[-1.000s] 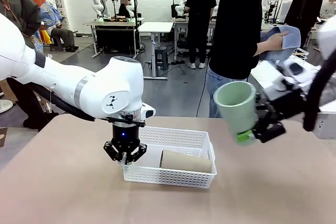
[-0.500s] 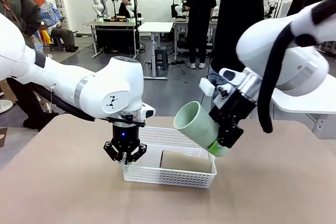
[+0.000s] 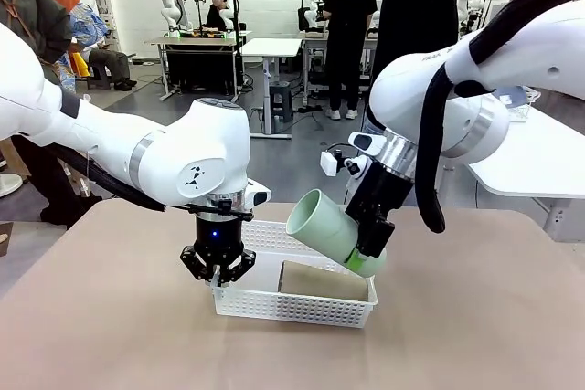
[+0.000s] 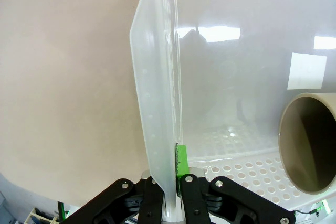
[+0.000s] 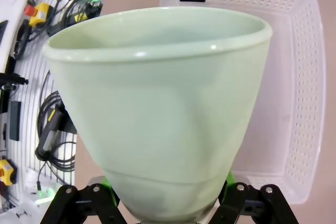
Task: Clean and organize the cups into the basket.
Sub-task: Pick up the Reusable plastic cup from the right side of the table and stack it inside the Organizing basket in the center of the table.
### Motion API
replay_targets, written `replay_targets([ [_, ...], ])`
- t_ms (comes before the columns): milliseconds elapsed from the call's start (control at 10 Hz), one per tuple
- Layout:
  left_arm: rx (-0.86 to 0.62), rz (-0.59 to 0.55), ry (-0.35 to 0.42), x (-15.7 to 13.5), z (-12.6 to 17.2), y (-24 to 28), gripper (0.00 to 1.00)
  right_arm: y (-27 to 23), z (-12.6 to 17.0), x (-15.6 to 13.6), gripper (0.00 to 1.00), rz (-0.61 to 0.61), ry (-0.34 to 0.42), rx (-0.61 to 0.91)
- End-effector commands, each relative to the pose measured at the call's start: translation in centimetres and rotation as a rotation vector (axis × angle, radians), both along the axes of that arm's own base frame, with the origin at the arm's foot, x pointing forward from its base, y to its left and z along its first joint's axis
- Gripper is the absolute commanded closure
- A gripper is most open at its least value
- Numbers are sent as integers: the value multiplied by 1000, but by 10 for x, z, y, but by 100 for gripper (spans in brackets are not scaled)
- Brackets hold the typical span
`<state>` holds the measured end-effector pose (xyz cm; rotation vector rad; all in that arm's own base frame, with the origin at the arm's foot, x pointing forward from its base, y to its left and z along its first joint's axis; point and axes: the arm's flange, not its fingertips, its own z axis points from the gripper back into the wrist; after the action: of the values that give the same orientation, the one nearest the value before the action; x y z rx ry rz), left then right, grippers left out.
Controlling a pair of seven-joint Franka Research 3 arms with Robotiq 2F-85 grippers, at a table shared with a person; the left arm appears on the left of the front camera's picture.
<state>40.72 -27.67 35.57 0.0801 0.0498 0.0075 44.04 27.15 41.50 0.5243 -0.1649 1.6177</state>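
Front: left gripper point(image 3: 218, 269) clamped on basket point(image 3: 302, 308) left wall, centre frame, presumably steadying it; tan cup point(image 3: 322, 282) lies inside. Right gripper point(image 3: 367, 258) grips mint cup point(image 3: 327, 226), tilted above basket's right half.
Left wrist: jaws pinch wall.
Right wrist: cup mouth angled upward, probably for laying alongside.

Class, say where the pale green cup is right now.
Front view: the green cup, gripped at its base by the right gripper, hangs tilted above the basket, over the tan cup lying inside.
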Motion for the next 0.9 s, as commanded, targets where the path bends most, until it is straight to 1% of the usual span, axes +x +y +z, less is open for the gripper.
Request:
replay_targets([
  [0,4,-2,1,0,-1,0,100,0,0,17,20,4,7,-15],
  [400,4,-2,1,0,-1,0,100,8,-29,47,20,27,-18,-17],
  [700,4,-2,1,0,-1,0,100,15,-49,65,20,48,-27,-29],
  [800,4,-2,1,0,-1,0,100,15,-56,71,20,66,-20,-22],
])
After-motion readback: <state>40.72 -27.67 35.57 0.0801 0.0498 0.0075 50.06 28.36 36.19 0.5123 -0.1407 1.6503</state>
